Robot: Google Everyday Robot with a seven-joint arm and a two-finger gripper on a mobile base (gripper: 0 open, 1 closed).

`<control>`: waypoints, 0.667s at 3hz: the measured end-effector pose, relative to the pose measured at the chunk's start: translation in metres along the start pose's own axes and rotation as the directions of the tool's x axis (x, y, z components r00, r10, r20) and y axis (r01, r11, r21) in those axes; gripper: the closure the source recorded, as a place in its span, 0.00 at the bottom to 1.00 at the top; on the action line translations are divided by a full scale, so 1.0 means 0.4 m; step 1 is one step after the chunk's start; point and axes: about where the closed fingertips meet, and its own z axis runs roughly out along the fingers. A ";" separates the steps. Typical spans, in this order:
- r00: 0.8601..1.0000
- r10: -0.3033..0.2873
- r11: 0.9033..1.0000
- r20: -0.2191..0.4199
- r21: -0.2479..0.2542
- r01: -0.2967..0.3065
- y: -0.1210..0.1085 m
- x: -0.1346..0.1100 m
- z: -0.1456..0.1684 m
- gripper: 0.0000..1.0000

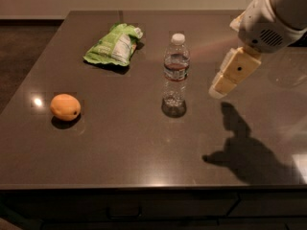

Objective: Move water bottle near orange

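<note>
While the water bottle (175, 71) stood upright on the table (120, 147), the hand (217, 90) was seen raised near it, empty, opposite the orange (65, 107); it was fully open.

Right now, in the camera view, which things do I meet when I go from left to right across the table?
orange → green snack bag → water bottle → gripper, which hangs above the table to the right of the bottle, not touching it.

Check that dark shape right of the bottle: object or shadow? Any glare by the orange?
Camera view: it is a shadow on the table, cast by the gripper hovering above, right of the water bottle; one small glare spot just left of the orange.
</note>
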 end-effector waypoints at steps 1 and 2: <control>0.998 0.018 1.000 0.059 -0.003 -0.018 -0.022 -0.043 0.050 0.00; 0.994 0.023 0.999 0.111 -0.040 -0.019 -0.029 -0.092 0.104 0.00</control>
